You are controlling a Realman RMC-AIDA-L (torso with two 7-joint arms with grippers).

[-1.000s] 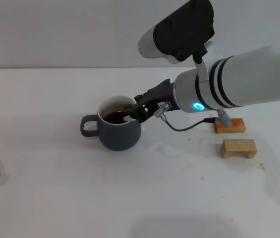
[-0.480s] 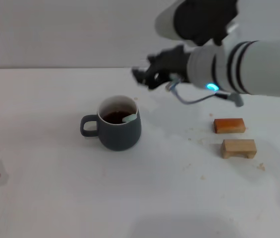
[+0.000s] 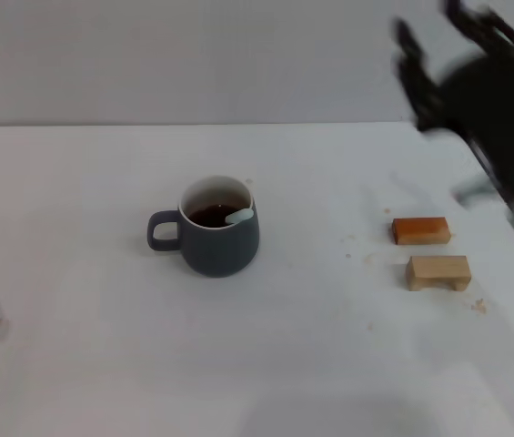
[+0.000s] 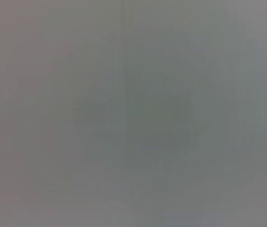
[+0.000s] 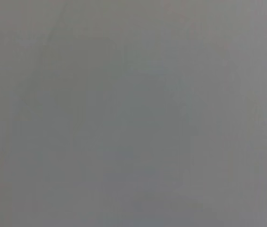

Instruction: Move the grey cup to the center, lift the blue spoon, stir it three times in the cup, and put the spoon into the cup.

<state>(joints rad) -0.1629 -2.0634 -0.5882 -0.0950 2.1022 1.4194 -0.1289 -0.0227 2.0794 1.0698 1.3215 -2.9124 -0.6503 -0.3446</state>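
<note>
One blue spoon (image 3: 238, 217) I see resting in the grey cup (image 3: 218, 238), well apart from my right gripper (image 3: 452, 45) (fingers spread, empty).

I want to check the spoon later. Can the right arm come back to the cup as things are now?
Probably yes. The right end effector is raised, open, far right of the cup. The spoon rests inside it, and the two blocks lie low beside that path.
</note>
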